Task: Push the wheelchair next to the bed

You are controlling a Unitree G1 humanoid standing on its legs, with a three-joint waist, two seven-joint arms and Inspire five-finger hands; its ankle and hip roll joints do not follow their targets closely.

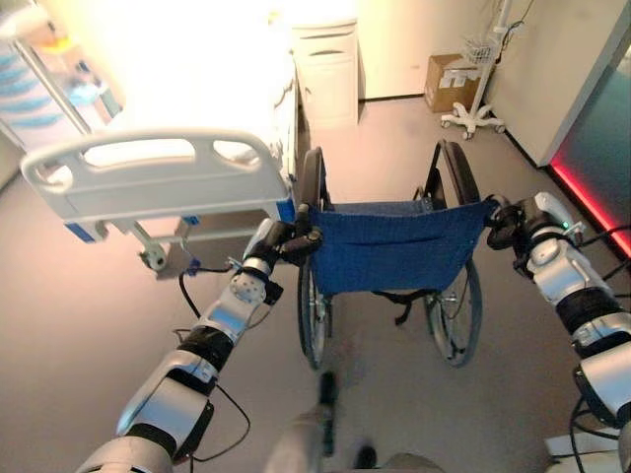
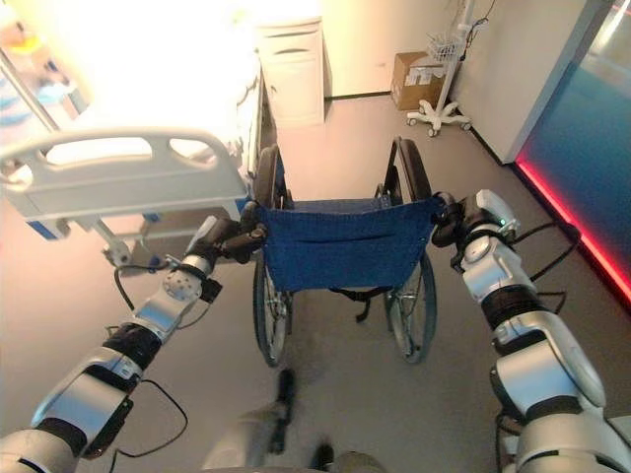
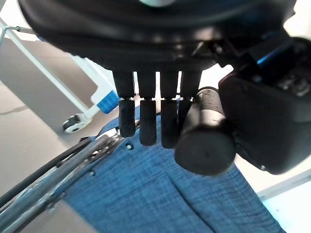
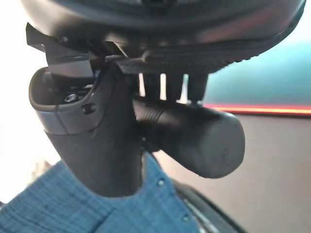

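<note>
A wheelchair [image 1: 392, 246] with a blue fabric back and black wheels stands in front of me, its seat facing away. My left hand [image 1: 286, 240] is curled round its left push handle [image 3: 206, 141]. My right hand [image 1: 505, 223] is curled round the right push handle [image 4: 194, 138]. The hospital bed [image 1: 158, 172], with a grey-white footboard, stands to the wheelchair's left, its footboard corner close to the wheelchair's left wheel.
A white bedside cabinet [image 1: 327, 74] stands against the far wall beyond the wheelchair. A cardboard box [image 1: 449, 81] and a wheeled stand [image 1: 475, 108] with a wire basket sit at the back right. A wall with a red light strip [image 1: 590, 202] runs along the right.
</note>
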